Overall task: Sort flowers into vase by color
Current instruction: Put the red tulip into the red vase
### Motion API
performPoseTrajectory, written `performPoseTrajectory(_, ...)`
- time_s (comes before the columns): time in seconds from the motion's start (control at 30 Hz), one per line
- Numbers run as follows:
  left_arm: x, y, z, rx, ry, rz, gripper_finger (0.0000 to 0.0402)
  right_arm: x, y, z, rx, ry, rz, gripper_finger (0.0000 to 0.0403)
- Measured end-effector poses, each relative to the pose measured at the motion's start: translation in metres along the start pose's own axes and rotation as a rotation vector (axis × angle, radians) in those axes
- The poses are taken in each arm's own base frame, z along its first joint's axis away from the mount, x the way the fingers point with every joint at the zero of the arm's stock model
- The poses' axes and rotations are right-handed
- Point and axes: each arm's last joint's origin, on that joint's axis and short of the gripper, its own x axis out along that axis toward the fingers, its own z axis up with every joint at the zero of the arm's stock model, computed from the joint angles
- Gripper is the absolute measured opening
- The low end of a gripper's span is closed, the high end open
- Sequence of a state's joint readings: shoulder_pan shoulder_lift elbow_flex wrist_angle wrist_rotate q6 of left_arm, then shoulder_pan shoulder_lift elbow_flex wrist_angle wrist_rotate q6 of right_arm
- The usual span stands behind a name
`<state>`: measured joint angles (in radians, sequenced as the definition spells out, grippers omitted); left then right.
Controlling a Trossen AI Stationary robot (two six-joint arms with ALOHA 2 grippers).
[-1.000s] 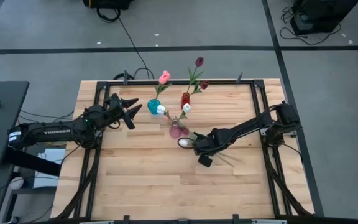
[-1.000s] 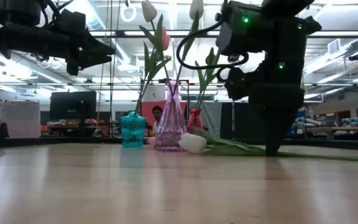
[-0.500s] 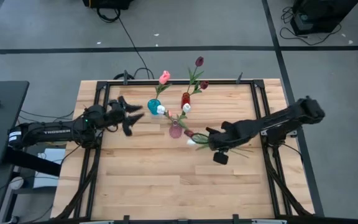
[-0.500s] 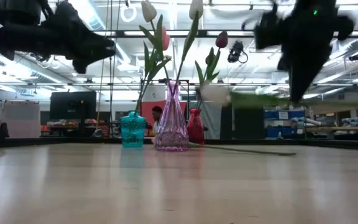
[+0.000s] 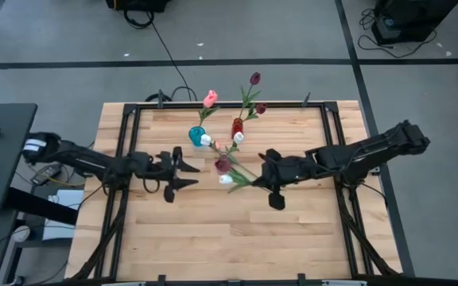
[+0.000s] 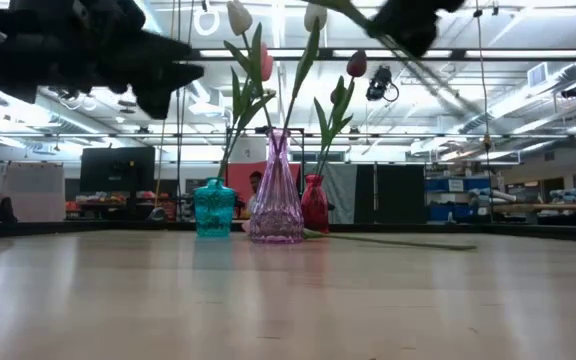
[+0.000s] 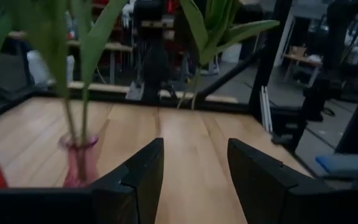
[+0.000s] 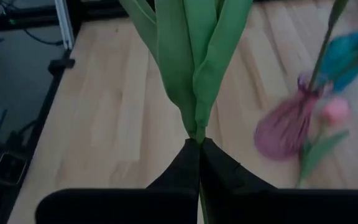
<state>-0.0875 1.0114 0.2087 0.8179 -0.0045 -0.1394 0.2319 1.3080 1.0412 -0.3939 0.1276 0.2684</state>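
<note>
Right gripper is clenching 1 white and 1 dark purple tulip by their thin green stems above the table near the pink vase, probably light and floppy, while the left gripper is hovering open.

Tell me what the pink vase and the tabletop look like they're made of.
Pink vase: likely clear tinted glass or plastic, since light passes through and it shines. Tabletop: pale wood planks with visible seams and grain, in a smooth, slightly glossy finish.

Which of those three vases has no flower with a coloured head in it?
I cannot tell; the teal, purple and red vases each show stems.
</note>
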Motion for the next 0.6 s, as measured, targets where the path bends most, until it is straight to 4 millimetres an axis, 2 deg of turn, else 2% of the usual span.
performPoseTrajectory(0.4, 0.070, -0.032, 0.013, 0.013, 0.000, 0.095, 0.0183, 0.052, 0.000, 0.004, -0.046, -0.087, -0.055, 0.0013)
performPoseTrajectory(0.6, 0.093, -0.043, 0.013, 0.086, 0.007, 0.161, 0.0183, 0.068, 0.002, 0.005, -0.073, -0.132, -0.050, 0.0013)
